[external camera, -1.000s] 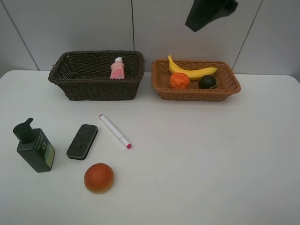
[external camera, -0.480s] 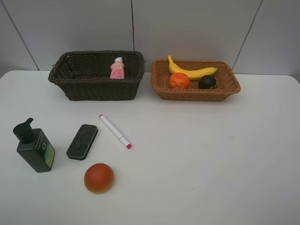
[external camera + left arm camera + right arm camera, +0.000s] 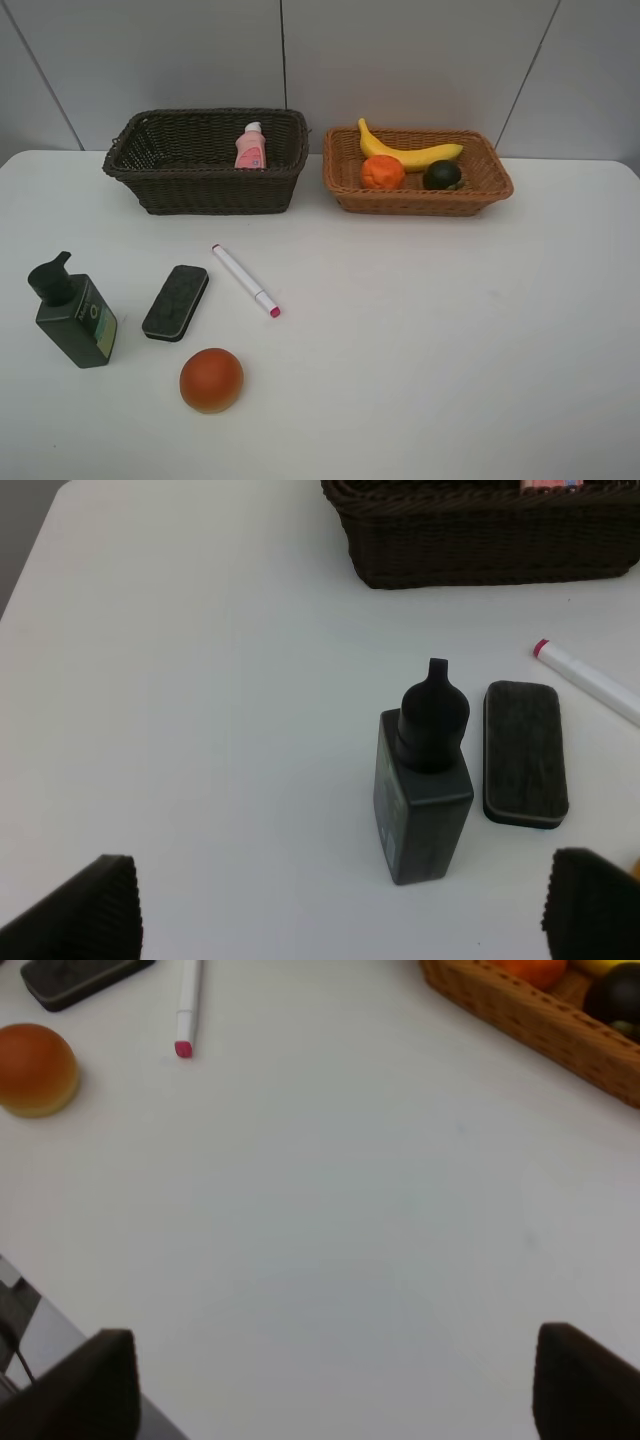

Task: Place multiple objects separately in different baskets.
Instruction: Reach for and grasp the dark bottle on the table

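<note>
Left tool (image 3: 340,910) and right tool (image 3: 338,1385) gape wide, empty; the stiff dark green pump bottle (image 3: 425,790) likely grips best across its flat body.

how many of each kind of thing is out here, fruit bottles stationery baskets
fruit: 4 (banana, tangerine, dark green fruit, red-orange fruit)
bottles: 2 (pump bottle, pink bottle)
stationery: 2 (eraser, marker)
baskets: 2 (dark basket, tan basket)
total: 10

Left gripper (image 3: 338,912): jaws spread wide, dark ribbed fingertips (image 3: 88,912) well apart, holding nothing, pointed downward. Right gripper (image 3: 332,1385): jaws likewise spread wide, holding nothing, pointed downward.
</note>
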Available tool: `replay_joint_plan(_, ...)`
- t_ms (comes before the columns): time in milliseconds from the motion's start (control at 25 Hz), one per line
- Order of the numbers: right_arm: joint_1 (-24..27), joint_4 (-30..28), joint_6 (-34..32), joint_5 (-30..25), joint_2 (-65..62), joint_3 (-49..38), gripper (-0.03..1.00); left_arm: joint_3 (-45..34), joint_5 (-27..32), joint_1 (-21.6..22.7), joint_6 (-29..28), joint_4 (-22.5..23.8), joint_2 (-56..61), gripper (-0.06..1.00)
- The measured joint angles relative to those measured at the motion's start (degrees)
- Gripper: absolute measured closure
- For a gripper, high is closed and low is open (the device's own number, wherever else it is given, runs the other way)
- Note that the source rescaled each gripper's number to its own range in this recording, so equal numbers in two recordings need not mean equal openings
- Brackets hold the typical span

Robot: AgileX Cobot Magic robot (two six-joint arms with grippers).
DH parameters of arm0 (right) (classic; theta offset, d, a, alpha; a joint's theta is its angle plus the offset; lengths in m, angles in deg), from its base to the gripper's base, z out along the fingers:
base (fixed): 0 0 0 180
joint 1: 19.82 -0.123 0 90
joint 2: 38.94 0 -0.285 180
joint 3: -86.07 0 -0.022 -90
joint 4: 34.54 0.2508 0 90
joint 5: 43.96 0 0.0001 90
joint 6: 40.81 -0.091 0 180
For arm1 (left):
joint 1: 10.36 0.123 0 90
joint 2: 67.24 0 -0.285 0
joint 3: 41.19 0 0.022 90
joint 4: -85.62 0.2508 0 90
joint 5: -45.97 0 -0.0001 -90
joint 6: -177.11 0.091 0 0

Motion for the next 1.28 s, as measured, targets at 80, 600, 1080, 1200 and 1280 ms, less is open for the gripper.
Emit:
replay_joint_plan(80, 0.0, 0.4, -0.1, 2.9, -1.4, -2.2, -0.01, 0.0, 0.0, 0.0, 0.0, 0.0, 0.0, -0.06)
replay_joint_plan(600, 2.4, -2.6, -0.4, 5.5, -2.4, -3.2, -0.01, 0.0, 0.0, 0.0, 0.0, 0.0, 0.0, -0.06)
replay_joint_plan(1080, 40.3, -2.2, 0.1, 5.6, -9.2, -3.3, -0.01, 0.0, 0.0, 0.0, 0.0, 0.0, 0.0, -0.06)
replay_joint_plan(1200, 44.0, -2.0, 0.3, 5.6, -9.2, -3.3, -0.01, 0.0, 0.0, 0.0, 0.0, 0.0, 0.0, -0.06)
replay_joint_plan(1280, 44.4, -1.9, 0.3, 5.6, -9.2, -3.3, -0.01, 0.0, 0.0, 0.0, 0.0, 0.0, 0.0, -0.06)
